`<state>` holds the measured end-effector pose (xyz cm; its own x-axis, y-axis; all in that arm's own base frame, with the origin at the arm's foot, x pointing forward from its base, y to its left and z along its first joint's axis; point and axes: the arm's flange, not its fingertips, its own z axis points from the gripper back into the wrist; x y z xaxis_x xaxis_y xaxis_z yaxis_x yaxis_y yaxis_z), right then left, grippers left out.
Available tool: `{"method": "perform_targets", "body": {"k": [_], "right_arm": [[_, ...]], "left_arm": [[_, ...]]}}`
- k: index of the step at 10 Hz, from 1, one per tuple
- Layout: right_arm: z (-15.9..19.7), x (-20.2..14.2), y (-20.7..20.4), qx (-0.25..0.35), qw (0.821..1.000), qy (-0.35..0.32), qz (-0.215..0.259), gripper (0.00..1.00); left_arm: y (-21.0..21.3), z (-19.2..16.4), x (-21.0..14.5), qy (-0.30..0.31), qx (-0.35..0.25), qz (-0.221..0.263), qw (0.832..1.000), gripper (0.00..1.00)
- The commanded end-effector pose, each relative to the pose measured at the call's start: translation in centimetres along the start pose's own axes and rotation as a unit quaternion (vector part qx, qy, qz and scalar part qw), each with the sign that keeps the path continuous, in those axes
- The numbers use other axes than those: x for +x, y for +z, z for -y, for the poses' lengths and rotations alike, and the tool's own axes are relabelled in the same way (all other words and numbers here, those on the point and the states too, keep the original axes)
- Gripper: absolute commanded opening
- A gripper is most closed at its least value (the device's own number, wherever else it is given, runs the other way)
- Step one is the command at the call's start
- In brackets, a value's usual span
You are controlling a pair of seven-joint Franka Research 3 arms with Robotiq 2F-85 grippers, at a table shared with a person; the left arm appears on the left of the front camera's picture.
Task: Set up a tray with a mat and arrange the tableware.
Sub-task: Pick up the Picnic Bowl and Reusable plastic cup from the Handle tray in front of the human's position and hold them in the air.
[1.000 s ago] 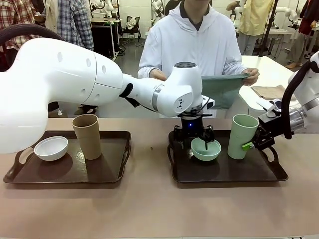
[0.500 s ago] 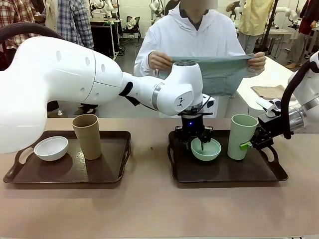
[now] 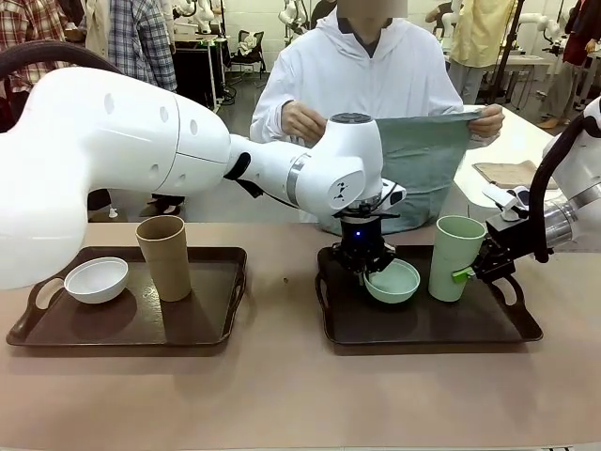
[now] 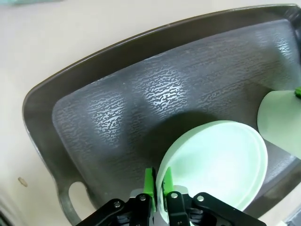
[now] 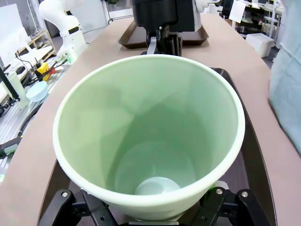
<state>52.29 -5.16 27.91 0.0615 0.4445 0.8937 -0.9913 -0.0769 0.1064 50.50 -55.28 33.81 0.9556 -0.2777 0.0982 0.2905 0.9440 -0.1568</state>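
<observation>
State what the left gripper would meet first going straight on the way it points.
The left gripper, shut on the rim of the mint green bowl, points down: probably the tray floor first.

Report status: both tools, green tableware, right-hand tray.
Left tool shut on rim of mint green round bowl, bowl tipped. Right tool shut on tall mint green tumbler, upright on dark brown tray. Person holds grey-green cloth mat beyond; nothing blocking.

Mint green tumbler [image 5: 155,136] clamped between fingers [image 5: 70,207], mouth up, over dark tray [image 5: 254,165].
</observation>
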Motion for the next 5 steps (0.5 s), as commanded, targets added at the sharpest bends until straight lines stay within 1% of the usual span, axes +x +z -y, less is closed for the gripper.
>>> {"method": "perform_targets", "body": {"k": [1,3,4,5], "right_arm": [[0.82,-0.37,0.22,0.001,1.000,-0.002,0.006,0.00],[0.76,-0.43,0.37,-0.001,1.000,-0.002,0.006,0.00],[0.50,-0.16,0.68,-0.006,1.000,-0.003,0.007,0.25],[0.05,0.43,0.98,0.000,1.000,-0.004,0.003,0.25]], "left_arm": [[0.95,0.08,0.40,-0.011,0.017,-0.002,1.000,0.00],[0.95,-0.02,0.42,-0.012,0.022,-0.004,1.000,0.00],[1.00,-0.05,0.40,-0.012,0.026,-0.008,1.000,0.00],[1.12,-0.13,0.28,-0.015,0.035,-0.016,0.999,0.00]]}}
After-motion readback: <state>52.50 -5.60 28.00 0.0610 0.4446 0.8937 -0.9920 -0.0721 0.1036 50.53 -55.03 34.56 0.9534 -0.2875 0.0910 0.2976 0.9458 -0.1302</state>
